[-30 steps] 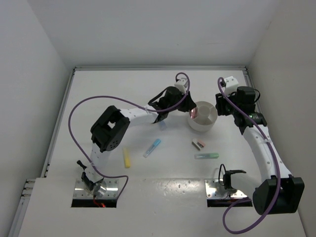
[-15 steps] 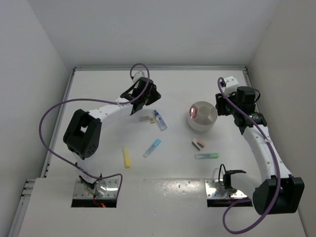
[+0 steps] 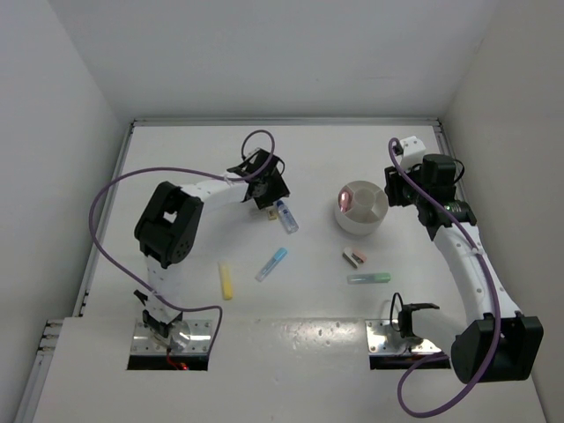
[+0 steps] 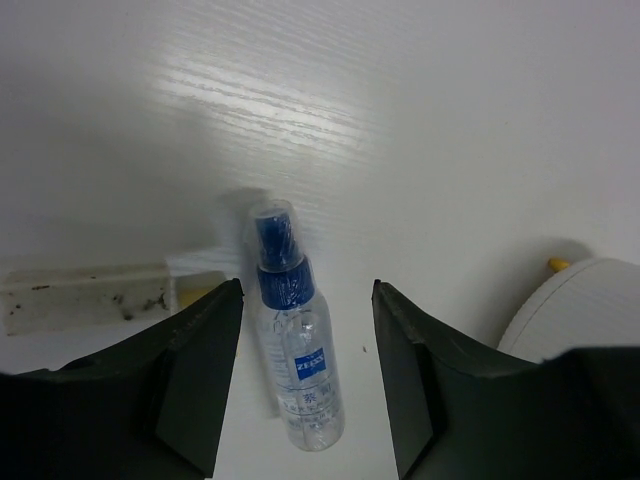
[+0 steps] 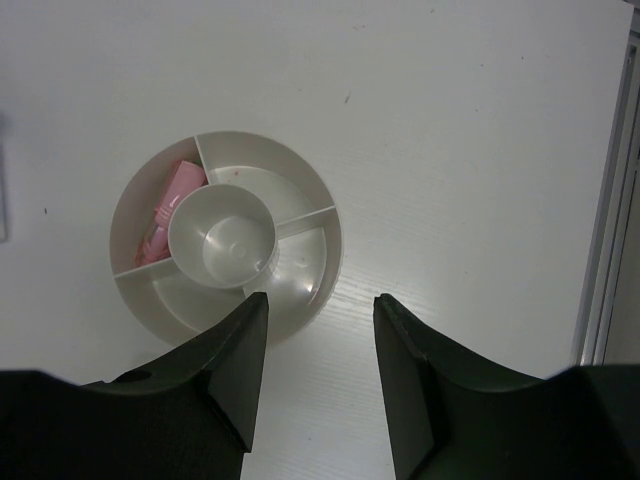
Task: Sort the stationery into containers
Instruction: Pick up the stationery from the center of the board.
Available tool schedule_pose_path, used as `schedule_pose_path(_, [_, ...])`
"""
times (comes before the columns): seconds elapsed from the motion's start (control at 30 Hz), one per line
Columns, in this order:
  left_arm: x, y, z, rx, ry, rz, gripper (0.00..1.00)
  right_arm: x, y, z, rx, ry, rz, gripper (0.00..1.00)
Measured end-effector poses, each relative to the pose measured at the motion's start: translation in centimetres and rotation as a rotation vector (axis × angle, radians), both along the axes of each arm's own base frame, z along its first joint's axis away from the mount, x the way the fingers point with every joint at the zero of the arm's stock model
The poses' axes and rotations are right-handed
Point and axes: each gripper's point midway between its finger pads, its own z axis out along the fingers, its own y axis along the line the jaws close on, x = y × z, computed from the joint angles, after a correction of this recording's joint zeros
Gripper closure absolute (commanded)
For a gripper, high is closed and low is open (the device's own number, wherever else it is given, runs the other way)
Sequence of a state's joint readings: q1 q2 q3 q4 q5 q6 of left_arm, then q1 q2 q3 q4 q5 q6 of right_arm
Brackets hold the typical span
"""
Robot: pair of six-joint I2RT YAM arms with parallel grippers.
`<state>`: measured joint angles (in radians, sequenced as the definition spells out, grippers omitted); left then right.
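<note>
On the far half of the white desk [image 3: 176, 167], a little left of centre, the left gripper [image 3: 271, 199] hangs over a clear plastic bottle with a blue spray head [image 3: 286, 216]. Its fingers [image 4: 205, 350] are spread, one on each side of the bottle, and neither touches it. The bottle lies flat on the desk. Its long axis runs far to near with a slight slant, the head toward the far edge and the base toward the near right. Just left of the head lies a pale tan rectangular block [image 4: 85, 297], set crosswise to the bottle.

Nearer the near edge, a pastel blue stick [image 3: 271, 263] lies on a diagonal from near left to far right. Left of it, a pastel yellow stick [image 3: 226, 280] points almost straight from far to near. On the right half, two short brown and pink blocks [image 3: 353, 257] lie side by side. Just nearer than these, a pastel green stick [image 3: 368, 278] runs parallel to the near edge.

The round white divided dish [image 3: 359, 226] stands on the right half toward the far edge, well apart from the bottle. The right gripper [image 5: 318, 310] hovers to the right of it, fingers [image 5: 220, 380] spread and holding nothing. The dish has a round central cup and an outer ring split by walls. Pink pieces [image 5: 168, 205] lie in the outer compartment on the side facing the bottle.
</note>
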<state>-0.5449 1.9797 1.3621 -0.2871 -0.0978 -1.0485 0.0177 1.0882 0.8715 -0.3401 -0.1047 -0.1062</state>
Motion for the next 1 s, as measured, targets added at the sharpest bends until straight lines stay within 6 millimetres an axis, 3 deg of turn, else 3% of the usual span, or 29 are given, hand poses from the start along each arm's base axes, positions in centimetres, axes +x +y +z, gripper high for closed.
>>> schedule_pose_path(0.27, [0.1, -0.6, -1.0, 0.050, 0.062, -0.031, 0.41, 0.0, 0.0, 0.0, 0.000, 0.000, 0.000, 0.52])
schedule_pose_path(0.7, [-4.4, -1.7, -2.9, 0.146, 0.170, -0.090, 0.41, 0.0, 0.0, 0.1, 0.000, -0.004, 0.000, 0.52])
schedule_pose_path(0.8, [-4.8, -1.5, -3.0, 0.152, 0.190, -0.076, 0.48, -0.1, 0.0, 0.4, 0.000, -0.013, 0.000, 0.52])
schedule_pose_path(0.83, [-4.8, -1.5, -3.0, 0.155, 0.197, -0.070, 0.52, -0.1, 0.0, 0.5, 0.000, -0.016, 0.000, 0.52])
schedule_pose_path(0.87, [-4.7, -1.5, -2.9, 0.159, 0.199, -0.064, 0.64, -0.1, 0.0, 0.6, 0.000, -0.018, 0.000, 0.52])
schedule_pose_path(1.0, [-4.2, -1.6, -2.9, 0.166, 0.201, -0.053, 0.81, -0.2, 0.0, 0.7, 0.000, -0.023, 0.000, 0.52])
